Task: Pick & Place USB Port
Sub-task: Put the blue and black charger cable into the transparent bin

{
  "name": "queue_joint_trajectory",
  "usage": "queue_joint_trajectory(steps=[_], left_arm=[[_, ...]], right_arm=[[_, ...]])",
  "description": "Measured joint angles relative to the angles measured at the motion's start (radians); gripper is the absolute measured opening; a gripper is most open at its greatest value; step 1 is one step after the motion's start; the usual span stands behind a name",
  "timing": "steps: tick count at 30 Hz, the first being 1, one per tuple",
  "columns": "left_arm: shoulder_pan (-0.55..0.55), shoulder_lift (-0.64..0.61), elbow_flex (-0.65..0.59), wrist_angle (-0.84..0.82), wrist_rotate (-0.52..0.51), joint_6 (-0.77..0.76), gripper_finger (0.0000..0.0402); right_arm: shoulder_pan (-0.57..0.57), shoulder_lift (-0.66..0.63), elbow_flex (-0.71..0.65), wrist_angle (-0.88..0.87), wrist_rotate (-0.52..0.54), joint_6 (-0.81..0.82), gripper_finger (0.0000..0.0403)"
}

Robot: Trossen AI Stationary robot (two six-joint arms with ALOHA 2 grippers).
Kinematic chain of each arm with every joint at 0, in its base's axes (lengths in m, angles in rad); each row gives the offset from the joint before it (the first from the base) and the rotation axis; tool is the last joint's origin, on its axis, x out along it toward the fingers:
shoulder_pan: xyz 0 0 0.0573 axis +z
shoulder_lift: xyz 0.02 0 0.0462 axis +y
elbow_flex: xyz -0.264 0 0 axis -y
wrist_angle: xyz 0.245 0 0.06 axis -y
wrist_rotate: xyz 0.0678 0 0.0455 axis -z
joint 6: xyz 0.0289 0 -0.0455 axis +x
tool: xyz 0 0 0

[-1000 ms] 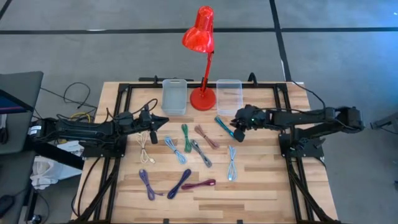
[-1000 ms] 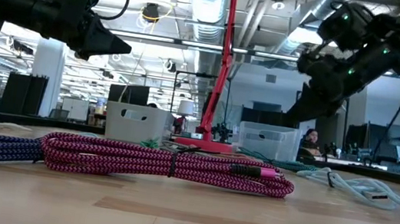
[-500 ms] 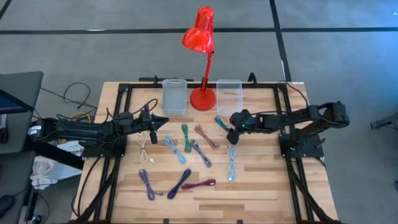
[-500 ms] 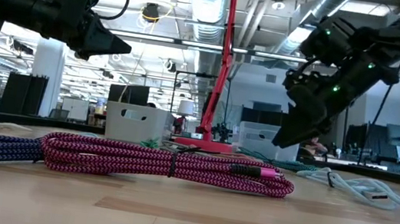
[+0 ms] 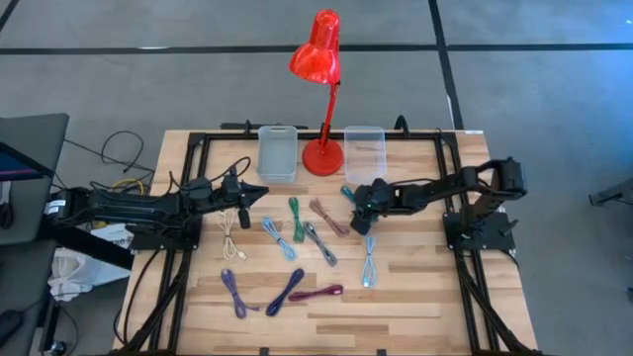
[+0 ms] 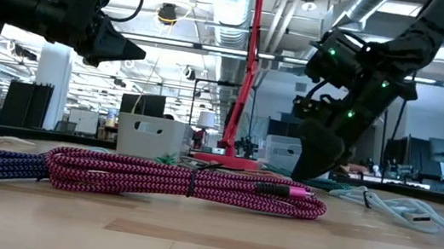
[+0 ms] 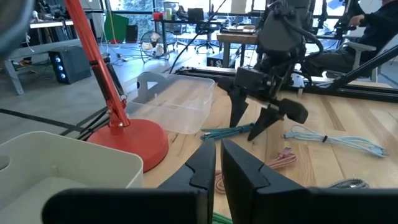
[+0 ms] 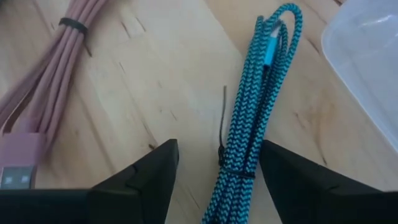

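The right gripper [image 8: 214, 165] hangs low over the teal cable [image 8: 252, 118], jaws spread wide and empty, one finger on each side of the bundle and not yet touching it. The cable lies toward the bench's [image 5: 415, 297] far edge, just in front of the clear bin [image 5: 364, 146], with the pink cable [image 8: 43, 106] beside it on bare wood. The risk, as I judge it, lies in the descent: the bundle runs at a slant between the fingers, so a close from here may catch only some strands and leave the rest to trail or spill loose on the lift. A finger could also dig into the wood if it drops too far, and the bin wall is near enough to be nudged. The left gripper [image 5: 255, 193] waits by the white bin [image 5: 278, 150] on the far left side, fingers pressed together and holding nothing.
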Motion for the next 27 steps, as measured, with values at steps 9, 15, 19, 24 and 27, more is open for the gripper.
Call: queue_joint_trajectory(steps=[9,15,19,24,27], left_arm=[[0.0,0.0,0.0,0.0,0.0,0.0,0.0026],[0.0,0.0,0.0,0.0,0.0,0.0,0.0026],[0.0,0.0,0.0,0.0,0.0,0.0,0.0026],[0.0,0.0,0.0,0.0,0.0,0.0,0.0026],[0.0,0.0,0.0,0.0,0.0,0.0,0.0026]], right_arm=[[0.001,0.002,-0.001,0.003,0.012,0.0,0.0171],[-0.001,-0.01,-0.003,-0.004,0.016,-0.001,0.0078],[-0.003,-0.009,-0.003,-0.005,0.032,-0.011,0.0018],[-0.005,-0.009,-0.003,-0.004,0.033,-0.029,0.002],[-0.004,-0.011,-0.003,-0.005,0.032,-0.054,0.001]])
